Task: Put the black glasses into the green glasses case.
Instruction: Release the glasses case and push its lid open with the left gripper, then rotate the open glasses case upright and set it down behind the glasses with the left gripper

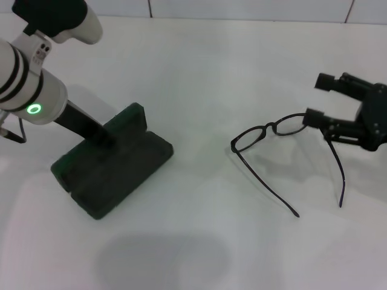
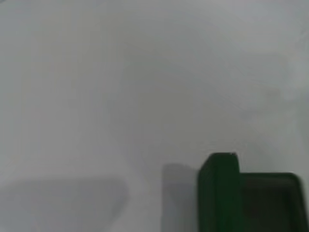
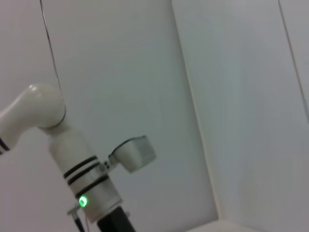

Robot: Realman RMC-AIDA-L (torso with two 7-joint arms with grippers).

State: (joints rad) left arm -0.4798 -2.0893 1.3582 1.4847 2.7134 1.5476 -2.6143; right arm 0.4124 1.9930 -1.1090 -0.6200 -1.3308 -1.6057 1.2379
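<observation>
Head view: my right gripper point(image 1: 319, 99), fingers spread, is high above the table, not at the black glasses; I'd pinch this light, fragile frame gently.

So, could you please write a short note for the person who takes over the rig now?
Left gripper: down at the green glasses case, touching it at the lid; jaws hidden.
Right gripper: open, well above the table, not at the black glasses.
The glasses lie unfolded on the white table, to the right of the case and apart from it.
Done: left arm in position.
Left: grasp the glasses, lift them, place them in the case.
</observation>
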